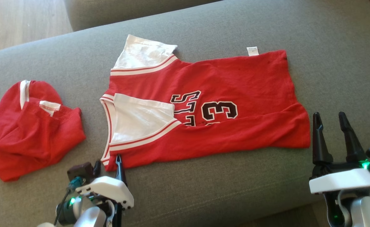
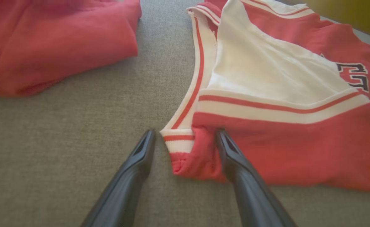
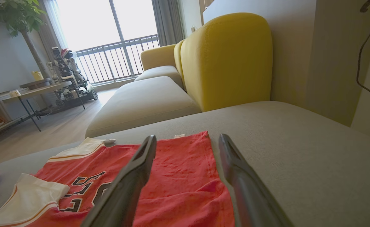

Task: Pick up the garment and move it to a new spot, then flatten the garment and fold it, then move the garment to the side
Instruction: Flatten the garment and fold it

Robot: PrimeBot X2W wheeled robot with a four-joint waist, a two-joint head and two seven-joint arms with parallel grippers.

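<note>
The garment (image 1: 222, 91) is a red jersey with white sleeves and black numbers, spread fairly flat on the grey sofa cushion (image 1: 203, 189). My left gripper (image 1: 107, 162) is open at the garment's near-left corner. In the left wrist view that striped corner of the garment (image 2: 298, 151) lies between the fingers of the left gripper (image 2: 185, 134), one finger on the cushion, the other over red cloth. My right gripper (image 1: 329, 116) stands open just right of the hem's near corner, holding nothing. The right wrist view looks past the right gripper (image 3: 187, 138) along the garment (image 3: 178, 176).
A second red garment (image 1: 27, 126) lies crumpled at the cushion's left, also in the left wrist view (image 2: 55, 44). A yellow sofa back (image 3: 229, 56) rises beyond the cushion. Wooden floor (image 1: 14, 22) shows at the far left. Bare cushion lies right of the jersey.
</note>
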